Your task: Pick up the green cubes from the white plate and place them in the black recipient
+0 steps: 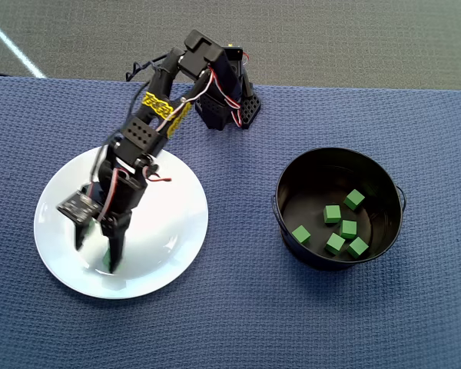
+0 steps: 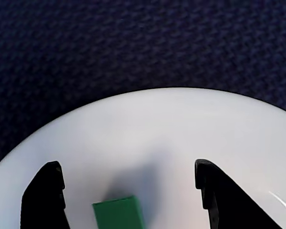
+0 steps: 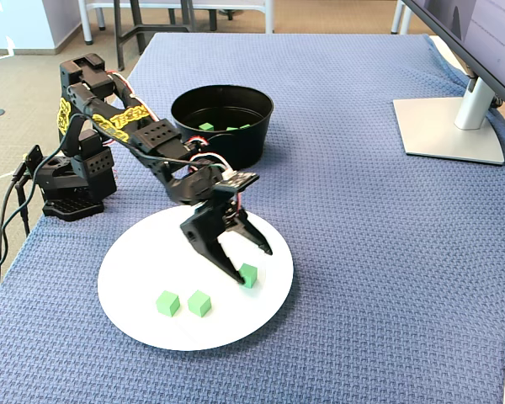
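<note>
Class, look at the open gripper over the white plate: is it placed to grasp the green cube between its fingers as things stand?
Probably yes. The gripper is open, the green cube lies between its fingers on the white plate, and nothing blocks it.

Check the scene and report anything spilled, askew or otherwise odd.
Nothing stands out. Three green cubes sit on the white plate, others lie inside the upright black recipient, none on the cloth. The open gripper straddles one cube.

The arm reached forward and down; the gripper point(image 3: 251, 263) pointed downward, its jaws spread apart, apparently holding nothing.
</note>
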You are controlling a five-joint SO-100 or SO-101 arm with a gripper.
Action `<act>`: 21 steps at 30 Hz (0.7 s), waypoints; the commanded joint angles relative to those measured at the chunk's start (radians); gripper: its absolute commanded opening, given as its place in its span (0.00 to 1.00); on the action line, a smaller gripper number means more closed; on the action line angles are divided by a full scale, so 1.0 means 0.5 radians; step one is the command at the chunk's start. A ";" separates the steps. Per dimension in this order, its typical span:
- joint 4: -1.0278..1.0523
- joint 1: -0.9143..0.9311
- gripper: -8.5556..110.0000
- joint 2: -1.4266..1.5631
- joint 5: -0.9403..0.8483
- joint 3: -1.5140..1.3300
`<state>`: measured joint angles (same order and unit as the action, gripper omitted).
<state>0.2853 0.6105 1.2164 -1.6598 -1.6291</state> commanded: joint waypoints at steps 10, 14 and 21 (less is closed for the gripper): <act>-0.515 -0.221 0.29 0.144 -0.135 -0.436; -0.451 -0.199 0.29 0.144 -0.144 -0.393; -0.288 -0.135 0.29 0.202 -0.123 -0.322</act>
<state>0.1319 0.5277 1.2210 -1.7196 -1.8346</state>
